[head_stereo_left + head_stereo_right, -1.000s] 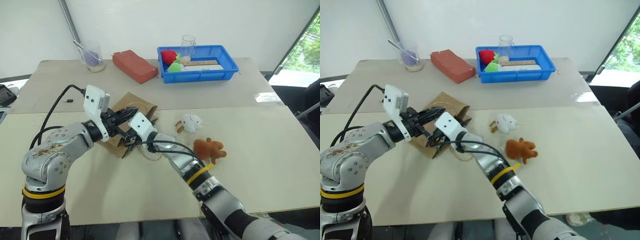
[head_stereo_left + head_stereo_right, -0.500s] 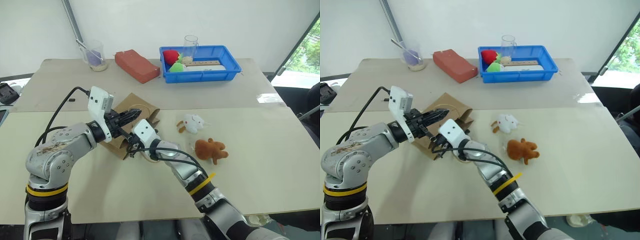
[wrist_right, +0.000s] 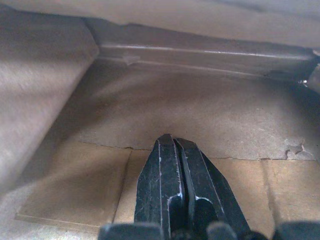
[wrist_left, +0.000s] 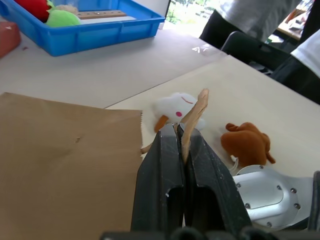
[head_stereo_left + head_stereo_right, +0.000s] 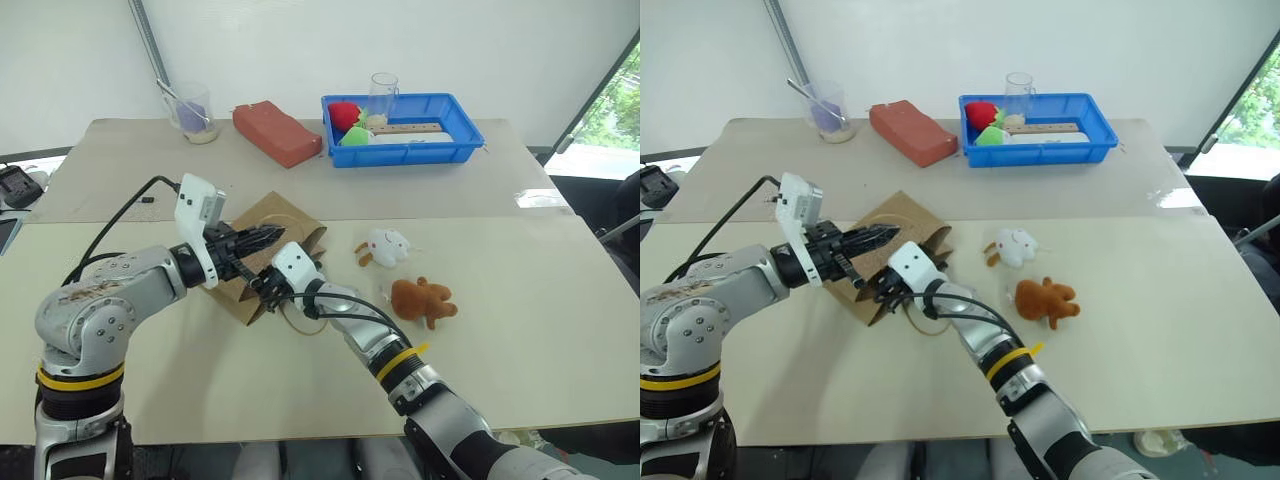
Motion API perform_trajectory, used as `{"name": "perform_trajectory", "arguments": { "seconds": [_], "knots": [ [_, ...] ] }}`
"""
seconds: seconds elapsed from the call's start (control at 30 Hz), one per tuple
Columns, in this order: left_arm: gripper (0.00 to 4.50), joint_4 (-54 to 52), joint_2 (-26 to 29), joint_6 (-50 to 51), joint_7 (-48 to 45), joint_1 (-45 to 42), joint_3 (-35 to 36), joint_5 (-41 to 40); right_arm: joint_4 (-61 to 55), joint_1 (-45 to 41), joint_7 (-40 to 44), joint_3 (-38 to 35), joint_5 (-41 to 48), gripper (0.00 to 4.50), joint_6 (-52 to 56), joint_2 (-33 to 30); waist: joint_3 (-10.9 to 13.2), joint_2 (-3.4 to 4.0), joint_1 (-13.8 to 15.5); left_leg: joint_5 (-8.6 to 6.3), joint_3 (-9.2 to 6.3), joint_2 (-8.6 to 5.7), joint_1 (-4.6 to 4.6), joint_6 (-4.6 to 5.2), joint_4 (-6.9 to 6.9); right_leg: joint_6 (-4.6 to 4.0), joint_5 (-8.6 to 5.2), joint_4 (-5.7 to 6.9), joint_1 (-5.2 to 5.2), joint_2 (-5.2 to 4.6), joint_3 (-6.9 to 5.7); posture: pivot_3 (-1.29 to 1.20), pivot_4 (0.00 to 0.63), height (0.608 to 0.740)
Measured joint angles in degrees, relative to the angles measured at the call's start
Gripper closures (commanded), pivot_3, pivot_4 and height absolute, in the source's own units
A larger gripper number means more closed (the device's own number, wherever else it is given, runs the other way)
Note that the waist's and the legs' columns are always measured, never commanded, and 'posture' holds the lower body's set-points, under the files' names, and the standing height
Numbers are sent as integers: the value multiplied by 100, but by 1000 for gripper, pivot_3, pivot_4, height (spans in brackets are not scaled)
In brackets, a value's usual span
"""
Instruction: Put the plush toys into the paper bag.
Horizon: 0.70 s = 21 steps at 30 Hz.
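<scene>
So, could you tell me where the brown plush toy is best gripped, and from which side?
Probably across the round body of the brown plush toy, coming from above. It lies flat on the table with stubby limbs splayed outward, so the body is the bulkiest part, and the white plush toy lies apart from it.

No legible text, label or number anywhere.

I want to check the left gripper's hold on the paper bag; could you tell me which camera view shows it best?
The left wrist view: the left gripper is shut on a twisted handle of the paper bag. The eye views show the gripper at the bag's mouth but hide the pinch. The right wrist view shows the bag's inside.
</scene>
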Motion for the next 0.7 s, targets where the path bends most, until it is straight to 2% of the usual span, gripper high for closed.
{"name": "perform_trajectory", "arguments": {
  "seconds": [0.17, 0.23, 0.4, 0.7],
  "knots": [
    [4500, 509, 388, -882, -175, -1102, -167, 945, -69, 3, -32, 2, 36, 4426, 169, 0, 0, 0, 12, 10, 1, -3, 3, -15, 0, -9, 5, -5, 6, 0, -8, 0, 150, 740],
    [4500, 551, 439, -1146, -265, -1290, -268, 1180, -79, 3, -27, 20, 39, 4426, 182, 0, 0, 0, 8, 10, 2, -3, 9, -15, -11, -9, 5, -6, 6, -1, -7, 0, 150, 740],
    [4500, 680, 460, -1770, -507, -1343, -793, 1899, -100, 3, -16, 63, 43, 4426, 182, 0, 0, 0, 8, 10, 2, 1, 6, -15, -23, -9, 6, -5, -2, 1, -7, 0, 150, 740],
    [4500, 414, 588, -3076, -847, -1234, -1242, 3049, -112, 6, -34, 99, 47, 4426, 183, 0, 0, 0, 8, 10, 4, 2, 6, -15, -24, -9, 5, -5, -2, 1, -6, 0, 150, 740]
  ]
}}
